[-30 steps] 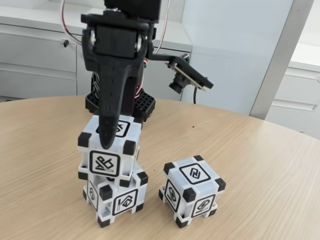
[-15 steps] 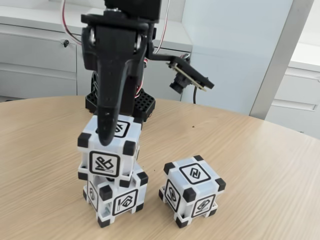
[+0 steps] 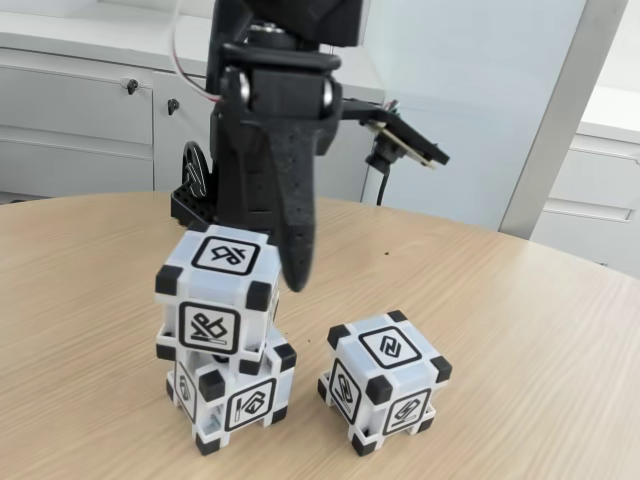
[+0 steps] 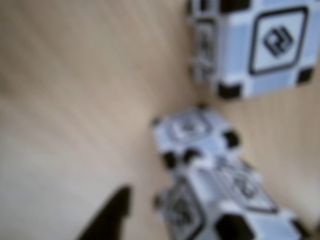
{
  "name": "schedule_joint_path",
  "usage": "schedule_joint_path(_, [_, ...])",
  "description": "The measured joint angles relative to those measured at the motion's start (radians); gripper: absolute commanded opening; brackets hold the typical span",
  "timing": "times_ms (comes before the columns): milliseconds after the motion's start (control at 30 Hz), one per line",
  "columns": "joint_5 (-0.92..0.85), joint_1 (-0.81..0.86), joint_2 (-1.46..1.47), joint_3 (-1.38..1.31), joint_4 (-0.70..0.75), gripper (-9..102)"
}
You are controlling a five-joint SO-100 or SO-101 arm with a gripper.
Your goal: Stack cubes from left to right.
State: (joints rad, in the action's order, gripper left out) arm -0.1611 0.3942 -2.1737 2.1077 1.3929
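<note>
Two-cube stack (image 3: 222, 335) is standing near the counter's (image 3: 520, 330) front edge, left of centre in the fixed view; top face is sitting clear. Single cube (image 3: 384, 380) is sitting just right of it, apart, leaving a narrow gap of bare wood between them. Gripper (image 3: 297, 275) is hanging over that gap, tip beside the upper cube's right top corner, blocking approach from behind. Arm base (image 3: 200, 195) is occupying the far edge behind the stack. Counter right of the single cube and left of the stack is lying open. Wrist view is blurred; open wood is showing on its left.
</note>
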Motion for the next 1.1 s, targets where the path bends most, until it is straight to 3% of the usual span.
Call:
schedule_joint_path(200, [0.008, -0.014, 0.000, -0.120, 0.000, 43])
schedule_joint_path(600, [-0.044, -0.265, 0.000, -0.156, -0.005, 43])
schedule_joint_path(1100, [-0.078, -0.301, 0.160, -0.158, -0.106, 43])
